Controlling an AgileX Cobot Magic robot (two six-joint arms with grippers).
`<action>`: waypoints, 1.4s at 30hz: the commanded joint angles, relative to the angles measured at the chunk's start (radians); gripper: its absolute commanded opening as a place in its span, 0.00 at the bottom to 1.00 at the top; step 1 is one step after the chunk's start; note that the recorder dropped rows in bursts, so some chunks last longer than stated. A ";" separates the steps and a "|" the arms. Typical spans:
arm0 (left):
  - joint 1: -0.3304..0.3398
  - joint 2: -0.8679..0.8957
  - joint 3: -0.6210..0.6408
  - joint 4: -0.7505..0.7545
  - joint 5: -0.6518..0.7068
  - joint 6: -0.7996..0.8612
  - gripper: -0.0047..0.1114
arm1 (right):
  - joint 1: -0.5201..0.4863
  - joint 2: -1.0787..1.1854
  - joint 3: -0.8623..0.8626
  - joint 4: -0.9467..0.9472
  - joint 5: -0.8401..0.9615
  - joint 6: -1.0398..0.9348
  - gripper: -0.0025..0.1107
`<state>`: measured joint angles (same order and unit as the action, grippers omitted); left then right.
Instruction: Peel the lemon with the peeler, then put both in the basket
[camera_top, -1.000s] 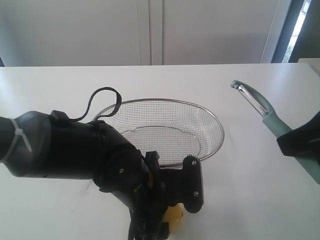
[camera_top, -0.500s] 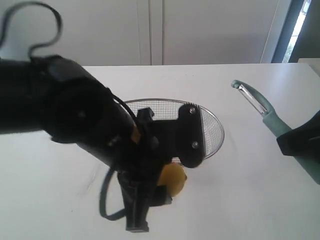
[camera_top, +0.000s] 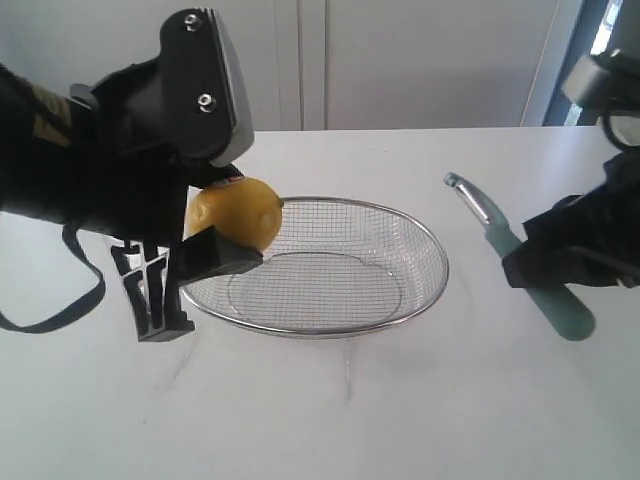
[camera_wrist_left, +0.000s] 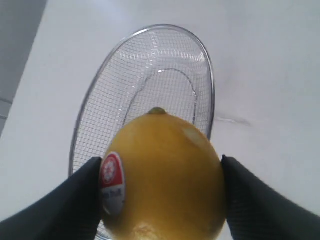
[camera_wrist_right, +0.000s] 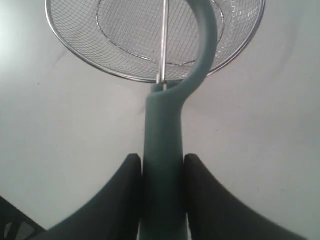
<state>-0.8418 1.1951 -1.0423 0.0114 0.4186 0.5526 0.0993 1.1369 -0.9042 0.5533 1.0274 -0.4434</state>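
Note:
The yellow lemon (camera_top: 237, 211) hangs above the left rim of the wire basket (camera_top: 420, 300), held in my left gripper (camera_top: 228, 222), which is shut on it. In the left wrist view the lemon (camera_wrist_left: 162, 175) fills the space between both black fingers, its red-and-white sticker against one finger, the basket (camera_wrist_left: 87, 100) beneath. My right gripper (camera_wrist_right: 161, 172) is shut on the teal handle of the peeler (camera_wrist_right: 162, 130). The peeler (camera_top: 505, 245) is held right of the basket, its metal blade head pointing up and toward the basket.
The white table (camera_top: 420, 420) spreads around the basket, with bare surface in front and to the right. A pale wall with cabinet seams stands behind, and a dark window frame (camera_top: 575, 60) rises at the back right.
My left arm has lifted the lemon from the table's front edge up to above the basket's left rim. My right gripper has shifted the peeler left and lower, closer to the basket.

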 joint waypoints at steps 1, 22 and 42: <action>0.031 -0.047 0.099 -0.062 -0.193 0.029 0.04 | 0.002 0.124 0.004 0.112 -0.067 -0.110 0.02; 0.031 -0.079 0.231 -0.181 -0.358 0.021 0.04 | 0.130 0.360 0.004 0.496 0.001 -0.449 0.02; 0.031 -0.079 0.231 -0.181 -0.399 0.021 0.04 | 0.212 0.383 0.022 0.694 -0.101 -0.386 0.02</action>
<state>-0.8139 1.1278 -0.8124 -0.1544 0.0493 0.5768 0.2838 1.5090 -0.8870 1.2101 0.9468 -0.8304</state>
